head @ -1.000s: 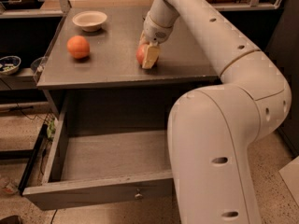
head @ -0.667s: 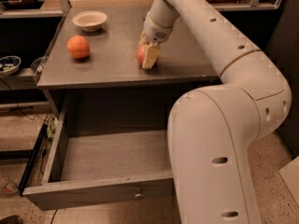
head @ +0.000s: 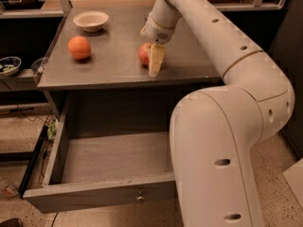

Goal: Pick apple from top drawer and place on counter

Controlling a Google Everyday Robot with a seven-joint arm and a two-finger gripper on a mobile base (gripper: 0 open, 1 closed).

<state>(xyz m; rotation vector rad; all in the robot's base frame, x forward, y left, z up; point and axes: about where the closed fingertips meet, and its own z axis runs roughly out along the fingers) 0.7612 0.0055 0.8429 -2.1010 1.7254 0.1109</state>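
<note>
Apple (head: 144, 54) is on the counter (head: 113, 67), right of middle and nearer the front edge than the back. It's out of the top drawer (head: 99, 198), which stands pulled open below with nothing visible inside. The gripper (head: 152, 63) is down at the counter, right against the apple's right side. It's open and has let go of the apple.

My read: this is the place step, nearly done. The next move would be a straight lift clear so the apple doesn't get nudged.

The risk is a roll toward the front edge, which is close, with the open drawer under it. The arm (head: 227, 46) comes in over the right edge. There's open surface behind and left of the apple. An orange (head: 79, 47) sits well apart toward the left edge, and a bowl (head: 90, 20) is by the far left corner.
</note>
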